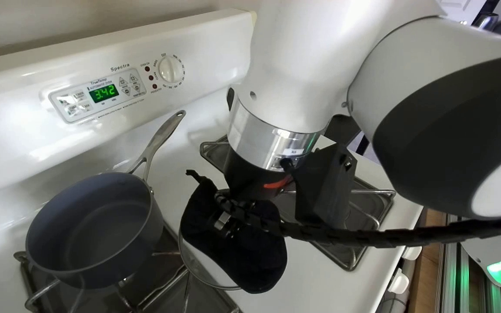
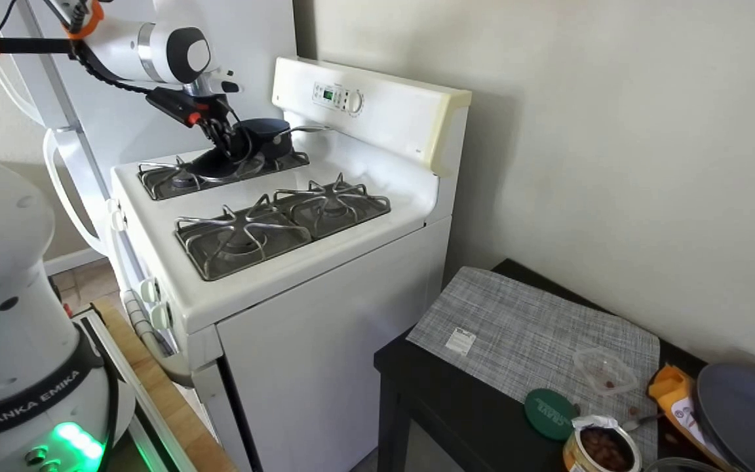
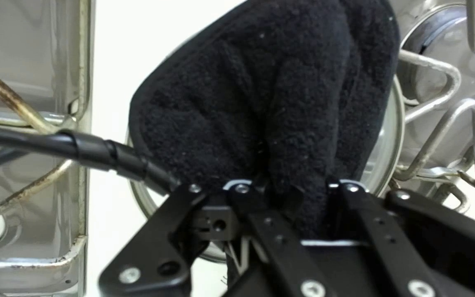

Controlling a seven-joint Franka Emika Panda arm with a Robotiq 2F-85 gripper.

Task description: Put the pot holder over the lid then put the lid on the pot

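Note:
The black pot holder is draped over the glass lid, whose rim shows around it in the wrist view. The lid's handle is hidden under the cloth. My gripper is over the lid, with a bunched fold of the pot holder pinched between its fingers. I cannot tell whether the lid's handle is inside that fold. The dark grey-blue pot stands uncovered on a grate beside the lid, its silver handle pointing to the back panel. The pot also shows in an exterior view behind my gripper.
Metal grates flank the lid on both sides. The stove's control panel rises behind the pot. A black wrapped cable runs from the gripper. A black table with a can, a green lid and a pan stands beside the stove.

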